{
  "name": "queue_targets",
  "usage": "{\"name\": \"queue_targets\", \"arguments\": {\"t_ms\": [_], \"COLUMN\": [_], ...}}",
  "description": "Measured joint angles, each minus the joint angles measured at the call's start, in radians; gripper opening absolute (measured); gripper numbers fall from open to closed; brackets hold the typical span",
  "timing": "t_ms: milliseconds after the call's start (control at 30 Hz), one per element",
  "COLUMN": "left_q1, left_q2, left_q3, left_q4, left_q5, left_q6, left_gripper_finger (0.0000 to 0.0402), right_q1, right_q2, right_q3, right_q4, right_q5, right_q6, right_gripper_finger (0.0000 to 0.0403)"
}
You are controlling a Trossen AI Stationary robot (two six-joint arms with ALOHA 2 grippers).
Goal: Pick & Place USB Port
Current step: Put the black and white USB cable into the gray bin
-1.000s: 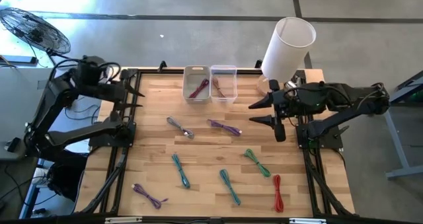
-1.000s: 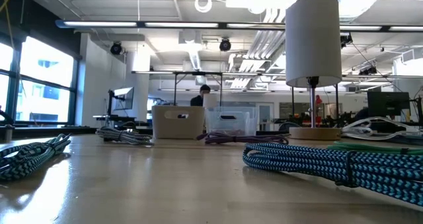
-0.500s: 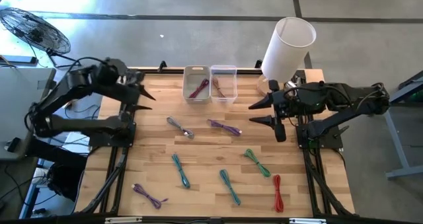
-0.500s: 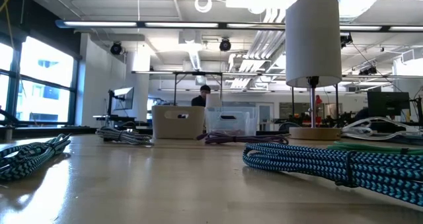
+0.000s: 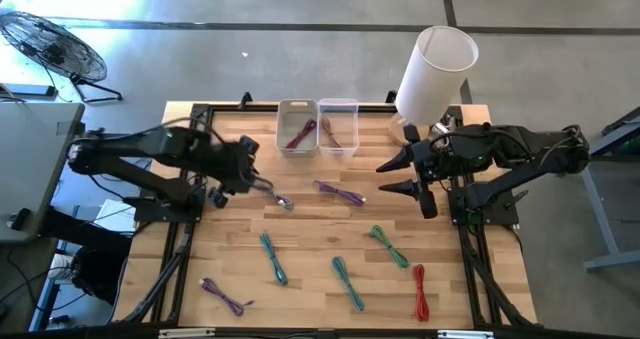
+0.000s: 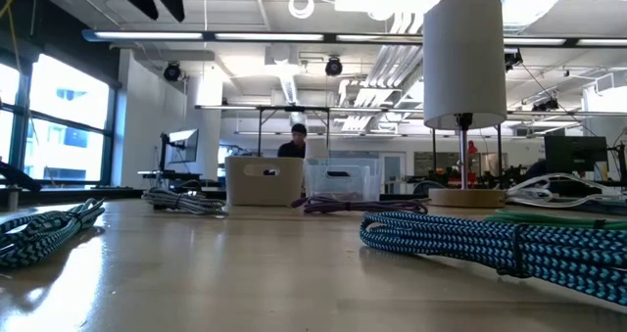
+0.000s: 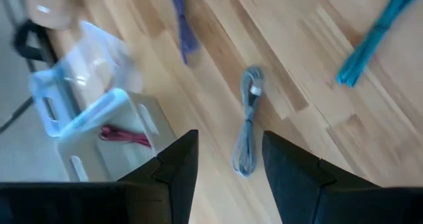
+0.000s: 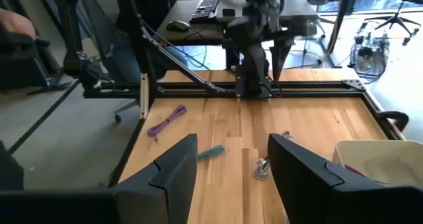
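Hovering open left gripper (image 5: 258, 179) beside grey cable (image 5: 272, 193)

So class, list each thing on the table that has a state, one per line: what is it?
left gripper: open, above the grey cable
right gripper: open, empty, waiting at the table's right side
white bin: holds a red cable
clear bin: holds a cable
lamp: upright

Two bins (image 5: 318, 127) side by side at the table's (image 5: 470, 299) far edge, cables (image 5: 340, 192) before them.
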State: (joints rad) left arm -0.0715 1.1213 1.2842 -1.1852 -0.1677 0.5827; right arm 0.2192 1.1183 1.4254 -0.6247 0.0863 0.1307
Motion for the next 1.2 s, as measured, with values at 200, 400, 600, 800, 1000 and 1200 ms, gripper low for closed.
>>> {"name": "queue_targets", "arguments": {"t_ms": [200,400,600,800,1000,1200], "left_q1": [-0.021,-0.021,-0.021,-0.020,-0.020,0.008], "left_q2": [0.129,0.248,0.336,0.426,0.494,0.555], "left_q3": [-0.001,-0.001,-0.002,-0.003,-0.003,-0.003], "left_q4": [-0.041,-0.047,-0.036,-0.006,0.011,0.011], "left_q5": [-0.034,-0.034,-0.034,-0.037,-0.058,-0.042], "left_q6": [-0.063,-0.064,-0.060,-0.057,-0.039,-0.099], "left_gripper_finger": [0.0162,0.0162,0.0162,0.0162,0.0162,0.0162], "right_q1": [0.000,0.000,0.005,0.049,0.103,0.155], "right_q2": [0.000,-0.001,-0.001,-0.002,-0.002,-0.002], "right_q3": [0.000,0.000,0.000,0.000,0.000,0.000], "right_q4": [0.000,0.001,0.001,0.000,0.001,0.009], "right_q5": [-0.069,-0.143,-0.178,-0.180,-0.165,-0.163], "right_q6": [-0.006,-0.037,-0.045,-0.063,-0.062,-0.061], "right_gripper_finger": [0.0177,0.0177,0.0177,0.0177,0.0177,0.0177]}}
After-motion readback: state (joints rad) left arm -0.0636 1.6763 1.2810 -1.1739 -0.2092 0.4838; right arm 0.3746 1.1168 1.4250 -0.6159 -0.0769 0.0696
